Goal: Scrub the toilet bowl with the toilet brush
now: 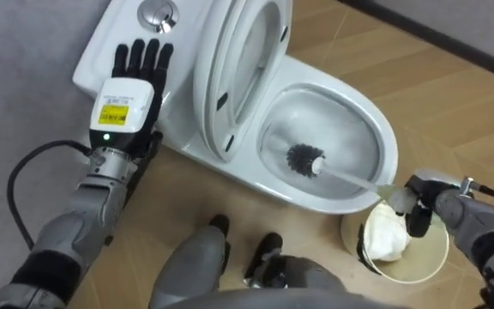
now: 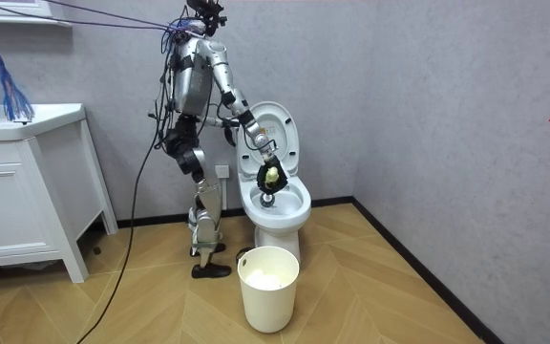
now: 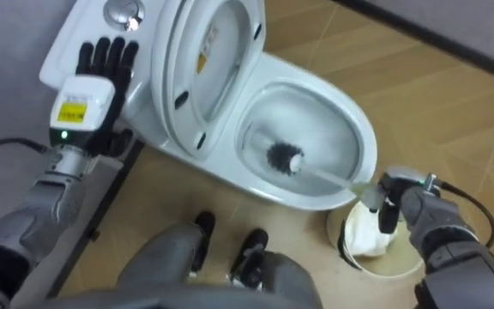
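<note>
The right robot hand (image 3: 399, 208) gripped the brush (image 3: 286, 160) in the toilet bowl (image 3: 354, 129); the left robot hand (image 3: 91, 86) lay flat on the cistern (image 3: 93, 21).

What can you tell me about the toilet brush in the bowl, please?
The dark-bristled toilet brush has a round head and a slim, pale, plastic-looking handle. It lies slanted, head down inside the white ceramic toilet bowl; the handle rises over the rim to the right robot hand, whose fingers curl round its end.

White toilet (image 1: 382, 129), black brush (image 1: 305, 160).
Shiny white toilet on a brown zigzag wood floor (image 1: 453, 86); black bristles on the brush; cream bin (image 1: 434, 249); grey wall (image 1: 15, 51); black left hand (image 1: 131, 94) with a white and yellow back.
</note>
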### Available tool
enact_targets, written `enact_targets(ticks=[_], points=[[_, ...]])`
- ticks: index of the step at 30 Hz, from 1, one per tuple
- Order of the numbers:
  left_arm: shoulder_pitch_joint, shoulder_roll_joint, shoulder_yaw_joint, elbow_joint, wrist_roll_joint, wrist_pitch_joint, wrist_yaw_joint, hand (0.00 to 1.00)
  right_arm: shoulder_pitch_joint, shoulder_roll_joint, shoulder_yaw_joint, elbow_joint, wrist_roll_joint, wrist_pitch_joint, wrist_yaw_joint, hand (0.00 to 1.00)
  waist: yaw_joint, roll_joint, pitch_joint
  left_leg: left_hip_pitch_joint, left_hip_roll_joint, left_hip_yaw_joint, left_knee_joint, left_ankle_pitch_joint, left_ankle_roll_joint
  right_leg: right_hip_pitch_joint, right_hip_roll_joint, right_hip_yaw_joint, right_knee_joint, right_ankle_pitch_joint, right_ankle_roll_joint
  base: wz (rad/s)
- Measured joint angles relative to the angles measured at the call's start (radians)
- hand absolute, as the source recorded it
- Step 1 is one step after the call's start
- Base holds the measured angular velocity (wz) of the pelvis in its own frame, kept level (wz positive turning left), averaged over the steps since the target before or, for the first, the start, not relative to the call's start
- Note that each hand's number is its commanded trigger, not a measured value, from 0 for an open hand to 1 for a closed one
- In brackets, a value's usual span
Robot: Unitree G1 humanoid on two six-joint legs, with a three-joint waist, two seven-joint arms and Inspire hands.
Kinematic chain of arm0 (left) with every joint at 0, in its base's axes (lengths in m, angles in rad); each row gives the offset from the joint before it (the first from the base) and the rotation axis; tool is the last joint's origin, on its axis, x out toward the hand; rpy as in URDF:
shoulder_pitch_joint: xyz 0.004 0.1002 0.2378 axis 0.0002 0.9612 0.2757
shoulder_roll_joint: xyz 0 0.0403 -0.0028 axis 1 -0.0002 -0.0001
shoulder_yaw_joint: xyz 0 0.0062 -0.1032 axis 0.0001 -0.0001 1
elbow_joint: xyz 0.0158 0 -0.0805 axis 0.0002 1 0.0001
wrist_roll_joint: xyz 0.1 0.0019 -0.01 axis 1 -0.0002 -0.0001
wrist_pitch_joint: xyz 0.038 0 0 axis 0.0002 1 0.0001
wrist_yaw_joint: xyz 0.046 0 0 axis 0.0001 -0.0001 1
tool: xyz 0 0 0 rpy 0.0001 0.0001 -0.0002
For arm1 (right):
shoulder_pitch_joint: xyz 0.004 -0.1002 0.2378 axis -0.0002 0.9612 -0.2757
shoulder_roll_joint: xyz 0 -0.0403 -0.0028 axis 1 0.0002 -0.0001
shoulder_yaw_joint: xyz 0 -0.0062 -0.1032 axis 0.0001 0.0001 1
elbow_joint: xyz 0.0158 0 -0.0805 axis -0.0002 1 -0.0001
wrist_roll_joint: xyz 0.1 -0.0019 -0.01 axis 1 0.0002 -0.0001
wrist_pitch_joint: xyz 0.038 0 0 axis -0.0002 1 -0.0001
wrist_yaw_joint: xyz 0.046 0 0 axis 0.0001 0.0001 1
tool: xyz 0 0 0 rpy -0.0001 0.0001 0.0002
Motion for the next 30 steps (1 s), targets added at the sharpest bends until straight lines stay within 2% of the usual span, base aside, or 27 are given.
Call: enact_targets(ticks=[3,4,7,10,15,19,21,25,30], points=[[-0.034,0.000,-0.023,0.002,-0.009,0.001,0.009,0.00,-0.043,-0.001,0.036,-0.003,-0.023,0.003,-0.023,1.00,0.027,-0.005,0.0067,-0.032,0.000,-0.001,0.018,0.000,-0.003,-0.037,-0.005,0.000,0.033,-0.009,-0.008,0.03],[-0.046,-0.002,-0.033,0.004,-0.023,0.001,0.013,0.00,-0.059,-0.001,0.057,-0.005,-0.038,0.010,-0.032,1.00,0.035,-0.003,0.0138,-0.037,-0.002,-0.002,0.023,0.001,-0.004,-0.045,-0.009,-0.003,0.042,-0.013,-0.010,0.00],[-0.078,-0.003,-0.061,0.002,-0.035,0.001,0.034,0.00,-0.087,0.000,0.086,-0.010,-0.072,0.023,-0.050,1.00,0.051,-0.004,0.0212,-0.072,-0.012,-0.006,0.035,0.001,-0.005,-0.087,-0.025,-0.011,0.075,-0.030,-0.012,0.10],[-0.080,-0.004,-0.069,0.001,-0.036,0.001,0.055,0.00,-0.093,0.015,0.119,-0.054,-0.132,0.046,-0.062,1.00,0.060,-0.003,0.0219,-0.087,-0.013,-0.008,0.035,0.002,-0.006,-0.101,-0.026,-0.011,0.085,-0.031,-0.012,0.02],[-0.083,-0.015,-0.074,-0.011,-0.038,0.001,0.062,0.00,-0.104,0.014,0.170,-0.077,-0.176,0.096,-0.056,1.00,0.080,-0.007,0.0218,-0.100,-0.014,-0.009,0.030,0.003,-0.007,-0.116,-0.028,-0.014,0.086,-0.037,-0.013,0.00],[-0.081,-0.014,-0.091,-0.021,-0.098,0.001,0.077,0.00,-0.132,0.024,0.210,-0.102,-0.196,0.135,-0.040,1.00,0.082,-0.011,0.0240,-0.100,-0.016,-0.009,0.034,0.006,-0.010,-0.119,-0.031,-0.016,0.093,-0.040,-0.015,0.00],[-0.083,-0.013,-0.094,-0.027,-0.115,0.002,0.078,0.00,-0.145,0.026,0.214,-0.113,-0.215,0.141,-0.035,1.00,0.082,-0.017,0.0271,-0.100,-0.016,-0.009,0.035,0.007,-0.011,-0.119,-0.032,-0.018,0.094,-0.043,-0.017,0.00],[-0.095,0.018,-0.110,-0.038,-0.124,0.002,0.086,0.00,-0.188,0.026,0.272,-0.118,-0.225,0.143,-0.031,1.00,0.084,-0.039,0.0384,-0.101,-0.014,-0.013,0.036,0.009,-0.015,-0.119,-0.029,-0.019,0.089,-0.045,-0.021,0.00],[-0.107,0.021,-0.126,-0.035,-0.123,0.003,0.087,0.00,-0.199,0.025,0.310,-0.156,-0.255,0.171,-0.017,1.00,0.094,-0.043,0.0390,-0.105,-0.014,-0.010,0.045,0.009,-0.015,-0.117,-0.030,-0.026,0.089,-0.045,-0.021,0.01]])
